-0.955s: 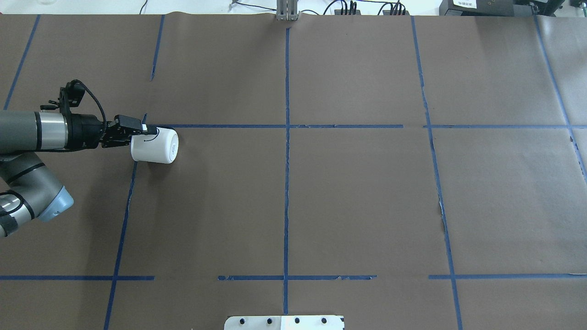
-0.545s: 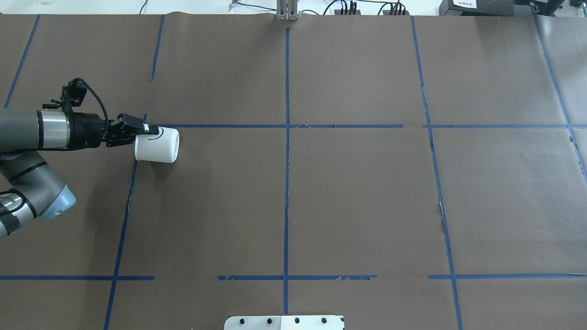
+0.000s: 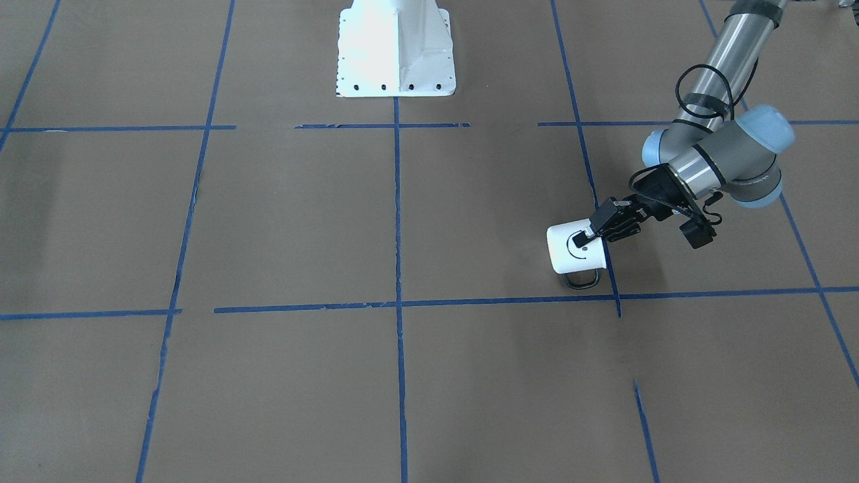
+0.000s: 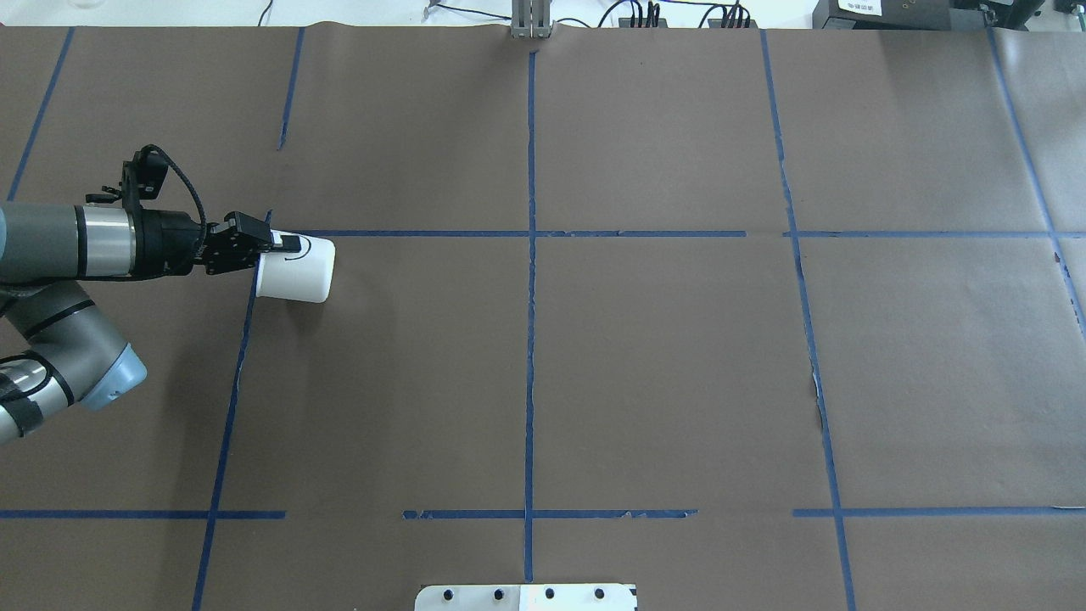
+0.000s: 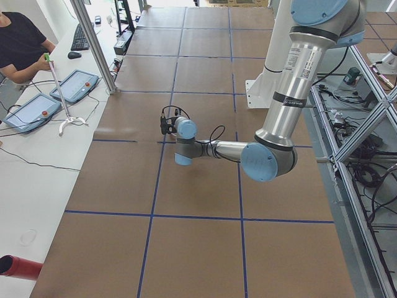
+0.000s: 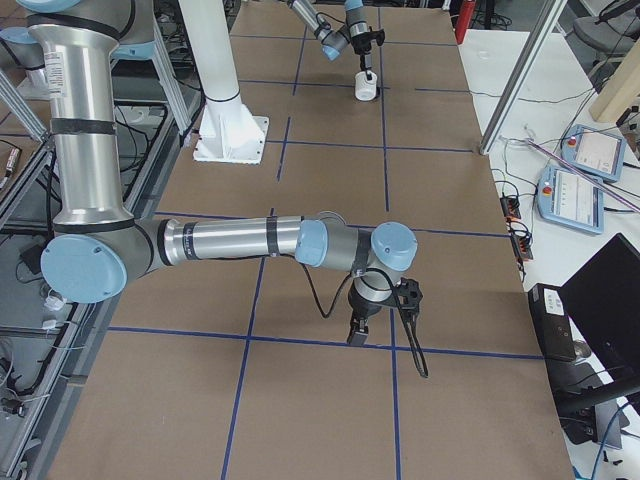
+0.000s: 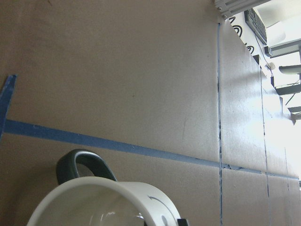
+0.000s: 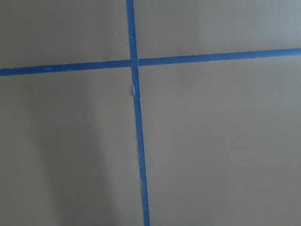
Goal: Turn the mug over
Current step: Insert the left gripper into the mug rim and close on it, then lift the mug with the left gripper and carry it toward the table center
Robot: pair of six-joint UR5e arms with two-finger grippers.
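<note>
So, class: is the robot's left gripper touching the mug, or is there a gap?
Touching. In the front-facing view the left gripper has its black finger pressed flat against the smiley side of the mug, with no gap showing; it grips the rim.

The mug point(image 7: 101, 203) looks like glazed ceramic, smooth and glossy white, and its handle point(image 7: 64, 168) is glossy black. The table point(image 4: 662, 373) is covered in matt brown paper, crossed by blue tape point(image 4: 530, 356) with frayed edges. The left arm point(image 4: 34, 242) shows smooth grey metal and pale blue plastic caps point(image 4: 114, 378).
</note>
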